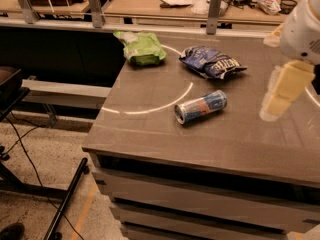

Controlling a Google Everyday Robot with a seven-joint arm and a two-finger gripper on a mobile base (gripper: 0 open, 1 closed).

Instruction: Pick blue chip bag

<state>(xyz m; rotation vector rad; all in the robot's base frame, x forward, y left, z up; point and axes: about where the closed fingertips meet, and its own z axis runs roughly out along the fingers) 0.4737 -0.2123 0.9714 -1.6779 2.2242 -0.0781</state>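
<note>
The blue chip bag (211, 62) lies flat on the brown table (150, 129) toward its back middle; it is dark blue, wrinkled, with white lettering. My gripper (280, 95) hangs at the right edge of the view, its pale fingers pointing down over the table's right side, well to the right of the bag and somewhat nearer. It holds nothing that I can see.
A blue-and-silver drink can (201, 106) lies on its side in the table's middle, in front of the bag. A light green snack bag (141, 47) lies at the back left. Behind is a rail with posts (213, 6) and a cluttered desk. Floor and cables are at left.
</note>
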